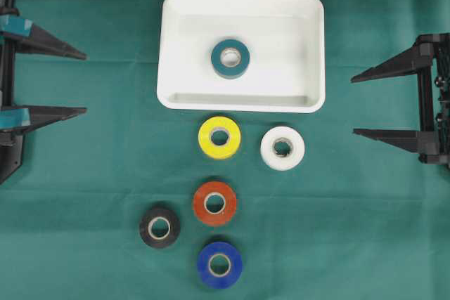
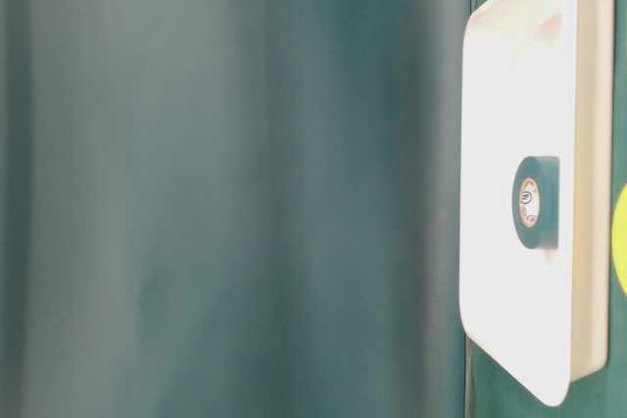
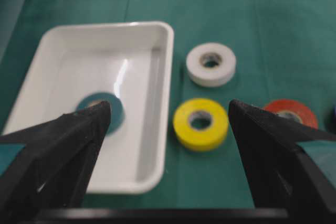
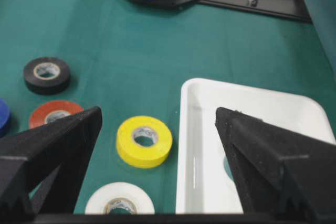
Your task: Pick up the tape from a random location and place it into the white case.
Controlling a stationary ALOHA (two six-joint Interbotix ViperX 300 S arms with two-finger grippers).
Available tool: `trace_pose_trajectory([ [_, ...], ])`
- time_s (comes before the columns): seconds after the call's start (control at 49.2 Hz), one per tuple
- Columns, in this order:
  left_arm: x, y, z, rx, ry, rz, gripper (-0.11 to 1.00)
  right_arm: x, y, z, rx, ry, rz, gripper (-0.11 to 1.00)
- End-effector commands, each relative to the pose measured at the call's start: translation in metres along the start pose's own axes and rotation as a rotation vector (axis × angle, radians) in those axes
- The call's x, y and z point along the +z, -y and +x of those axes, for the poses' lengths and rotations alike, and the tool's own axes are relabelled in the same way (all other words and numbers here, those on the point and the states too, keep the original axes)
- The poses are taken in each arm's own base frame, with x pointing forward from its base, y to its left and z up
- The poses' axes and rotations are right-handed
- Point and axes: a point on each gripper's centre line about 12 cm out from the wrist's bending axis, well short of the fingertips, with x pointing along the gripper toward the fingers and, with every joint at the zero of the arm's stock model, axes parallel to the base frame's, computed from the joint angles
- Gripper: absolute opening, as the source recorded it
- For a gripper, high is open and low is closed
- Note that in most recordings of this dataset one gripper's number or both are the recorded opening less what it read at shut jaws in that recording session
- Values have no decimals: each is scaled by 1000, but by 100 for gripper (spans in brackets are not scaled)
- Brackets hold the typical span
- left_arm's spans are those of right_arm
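lying flat near the middle of the white case [image 1: 176, 47], the teal tape [image 1: 230, 58] sits apart from both tools. left gripper [image 1: 86, 82] and right gripper [image 1: 353, 105] stand at opposite cloth edges, jaws spread wide, holding nothing.

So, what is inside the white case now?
One green tape roll lies flat near the middle of the white case. Nothing else is in it. The floor under the roll is covered.

You have six tape rolls: teal [image 1: 230, 58], yellow [image 1: 219, 137], white [image 1: 283, 147], orange [image 1: 214, 203], black [image 1: 159, 227], blue [image 1: 219, 264]; one white case [image 1: 184, 40].
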Motion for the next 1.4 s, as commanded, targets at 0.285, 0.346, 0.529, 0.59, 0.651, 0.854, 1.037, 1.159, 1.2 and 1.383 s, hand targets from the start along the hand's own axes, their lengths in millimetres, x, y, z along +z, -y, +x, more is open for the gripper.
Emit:
trace_pose_trajectory([
  [0.285, -39, 4, -7, 6, 47, -25, 95, -2, 0, 1, 0, -3, 2, 91],
  [0.346, -42, 5, -7, 6, 43, -25, 95, -4, 0, 1, 0, -8, 2, 91],
  [0.529, -44, 5, -6, 6, 38, -25, 92, -5, 0, 1, 0, -12, 2, 91],
  [0.59, -44, 5, -6, 5, 36, -25, 92, -5, 0, 1, 0, -12, 2, 91],
  [0.651, -44, 5, -6, 4, 37, -25, 92, -5, 0, 1, 0, -14, 0, 91],
  [0.854, -44, 5, -6, 5, 36, -25, 92, -5, 0, 1, 0, -12, 6, 91],
  [1.037, -44, 5, -6, 5, 36, -25, 92, -5, -1, 1, 3, -12, 7, 91],
  [1.159, -44, 5, -6, 4, 37, -25, 92, -5, -2, 1, 10, -17, 6, 91],
  [1.2, -44, 5, -6, 5, 36, -25, 92, -6, -3, 1, 13, -20, 7, 91],
  [1.383, -43, 5, -6, 6, 38, -25, 92, -5, -6, 1, 27, -17, 6, 91],
])
